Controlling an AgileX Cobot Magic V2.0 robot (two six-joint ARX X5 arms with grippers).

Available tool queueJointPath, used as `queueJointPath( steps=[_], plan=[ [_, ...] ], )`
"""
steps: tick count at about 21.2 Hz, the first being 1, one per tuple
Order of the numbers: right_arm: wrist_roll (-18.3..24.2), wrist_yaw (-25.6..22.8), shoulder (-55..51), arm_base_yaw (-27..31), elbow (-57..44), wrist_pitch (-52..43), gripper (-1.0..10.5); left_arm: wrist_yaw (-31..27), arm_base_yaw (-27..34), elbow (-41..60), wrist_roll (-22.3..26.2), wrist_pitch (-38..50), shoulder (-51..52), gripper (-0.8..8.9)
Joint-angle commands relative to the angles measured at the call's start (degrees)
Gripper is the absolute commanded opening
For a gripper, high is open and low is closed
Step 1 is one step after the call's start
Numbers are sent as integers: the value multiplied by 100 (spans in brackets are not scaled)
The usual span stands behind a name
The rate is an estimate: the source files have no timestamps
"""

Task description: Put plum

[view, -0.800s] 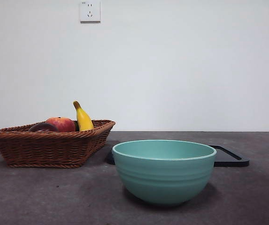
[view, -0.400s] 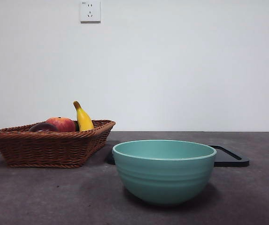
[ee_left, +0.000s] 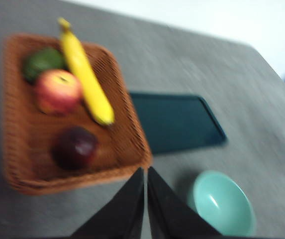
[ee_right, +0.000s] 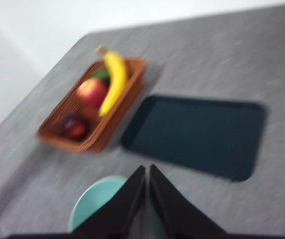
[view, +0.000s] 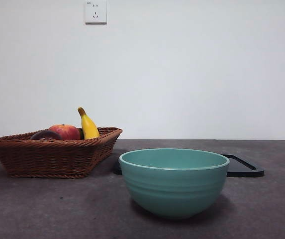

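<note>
1. The plum (ee_left: pixel 75 147) is a small, round, glossy, dark maroon fruit. It lies in a brown wicker basket (ee_left: pixel 132 149), near one end, apart from the other fruit. In the front view only its dark top shows above the rim.
2. Judged from its look, the plum is light, firm and smooth. Its shiny skin may slip, and a hard squeeze could bruise it. The best hold seems to be across its widest part, one jaw on each side, coming straight down from above.
3. Beside it in the basket lie a red-orange fruit (ee_left: pixel 57 91), a yellow banana (ee_left: pixel 85 74) and a green fruit (ee_left: pixel 43 60) at the far end.
4. A flat dark tray (ee_left: pixel 174 122) lies on the grey table (ee_left: pixel 192 59) just beside the basket. A teal bowl (view: pixel 173 181) stands in front of the tray and appears empty.
5. The left gripper (ee_left: pixel 145 177) hangs high over the table, near the basket's edge, its jaws pressed together and holding nothing.
6. The right gripper (ee_right: pixel 146 174) also hangs high, over the bowl, jaws together and empty.
7. Neither gripper touches the plum; the pickup is not yet begun.
</note>
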State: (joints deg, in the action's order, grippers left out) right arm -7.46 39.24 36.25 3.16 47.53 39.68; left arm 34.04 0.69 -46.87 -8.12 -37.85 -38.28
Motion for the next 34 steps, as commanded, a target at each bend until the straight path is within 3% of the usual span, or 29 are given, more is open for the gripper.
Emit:
queueJointPath(
  steps=[1,7,13,15,18,20,25,34],
  plan=[
    [468,44,407,-321,426,459,5,275,-149,-382,560,-380,-282,10],
    [1161,20,1071,-1268,1036,1646,5,562,-612,-892,1220,-1438,-638,9],
    [1261,-179,1161,-1659,1062,1740,6,555,-721,-894,1217,-1449,-638,12],
    [1255,-179,1161,-1659,1062,1740,58,555,-721,-894,1211,-1449,-638,102],
    [1237,-181,1161,-1659,1062,1738,314,542,-721,-894,1147,-1445,-638,367],
    [1237,-179,1161,-1659,1060,1738,395,542,-721,-894,1141,-1447,-638,500],
    [1235,-179,1161,-1659,1062,1738,398,522,-721,-894,1012,-1320,-651,504],
    [1193,-179,1161,-1659,1062,1648,398,-393,-1075,-1207,407,-304,-1700,463]
  ],
)
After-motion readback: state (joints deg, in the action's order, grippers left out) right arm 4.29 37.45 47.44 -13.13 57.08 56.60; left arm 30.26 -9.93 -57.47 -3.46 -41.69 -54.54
